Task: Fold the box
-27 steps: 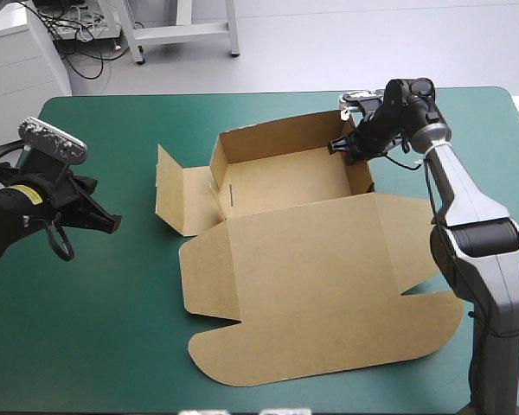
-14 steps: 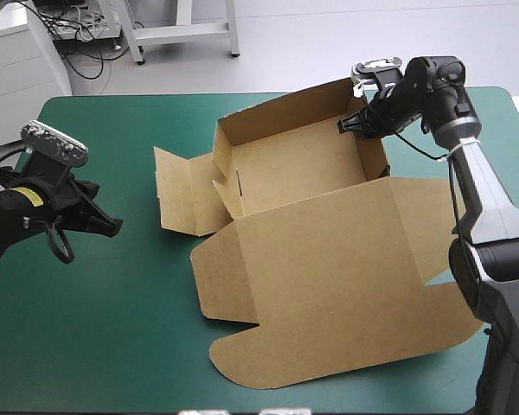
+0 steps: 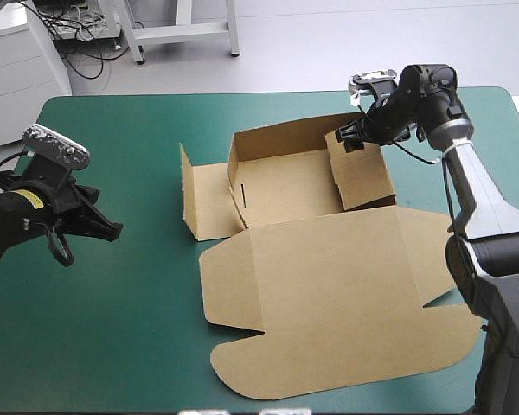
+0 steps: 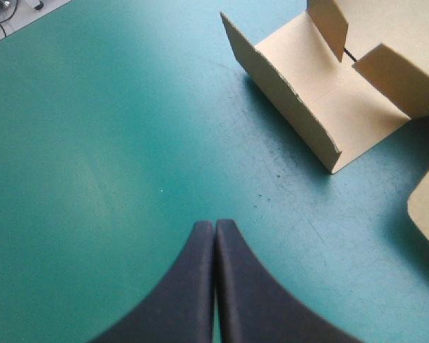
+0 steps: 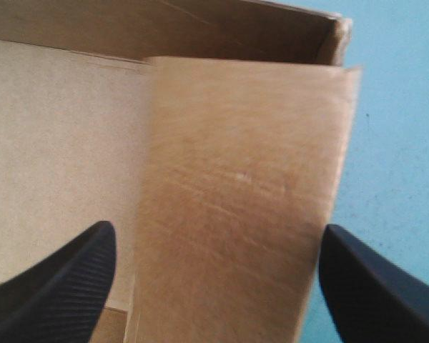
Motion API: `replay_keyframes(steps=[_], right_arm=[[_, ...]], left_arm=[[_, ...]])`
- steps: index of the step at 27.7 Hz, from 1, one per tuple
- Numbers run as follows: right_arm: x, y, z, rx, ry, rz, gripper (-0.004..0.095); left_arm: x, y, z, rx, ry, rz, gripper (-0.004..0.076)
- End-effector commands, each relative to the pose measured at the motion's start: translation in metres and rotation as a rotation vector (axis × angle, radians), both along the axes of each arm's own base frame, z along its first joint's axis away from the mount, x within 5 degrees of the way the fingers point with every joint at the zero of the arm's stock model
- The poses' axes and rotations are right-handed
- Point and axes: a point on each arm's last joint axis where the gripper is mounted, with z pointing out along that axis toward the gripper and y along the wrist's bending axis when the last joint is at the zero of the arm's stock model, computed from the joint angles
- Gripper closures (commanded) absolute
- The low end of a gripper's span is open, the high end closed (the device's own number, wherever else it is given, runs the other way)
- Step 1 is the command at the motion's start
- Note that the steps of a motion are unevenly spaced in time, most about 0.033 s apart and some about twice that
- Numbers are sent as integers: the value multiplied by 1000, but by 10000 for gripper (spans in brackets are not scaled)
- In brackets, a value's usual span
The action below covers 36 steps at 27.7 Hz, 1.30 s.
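Honestly looks like light, stiff board, bending only at creases, so grab flaps by a free edge. Find the box (image 3: 285, 186) mid-table toward the right, lid (image 3: 329, 294) flat nearside. See right gripper (image 5: 216, 236) spread apart astride the right wall flap (image 3: 363, 177), left gripper (image 4: 214, 225) pressed together, well apart.

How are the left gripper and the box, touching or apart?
Apart. The high view shows bare teal-green cover between the left gripper and the box; the left wrist view shows the same gap.
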Motion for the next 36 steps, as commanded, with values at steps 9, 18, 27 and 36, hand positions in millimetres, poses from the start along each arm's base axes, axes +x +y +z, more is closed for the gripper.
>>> replay_keyframes(steps=[9,18,27,36], right_arm=[[-47,-18,86,-49,-221,-6,63],[-24,-13,49,-65,-130,4,105],[0,-10,-4,-110,-13,32,107],[10,-9,-13,-115,-40,44,217]], left_arm=[[-2,-1,17,-42,-118,8,756],[-2,-1,17,-42,-119,8,757],[-2,-1,17,-41,-114,8,757],[-4,-1,15,-39,-92,6,757]])
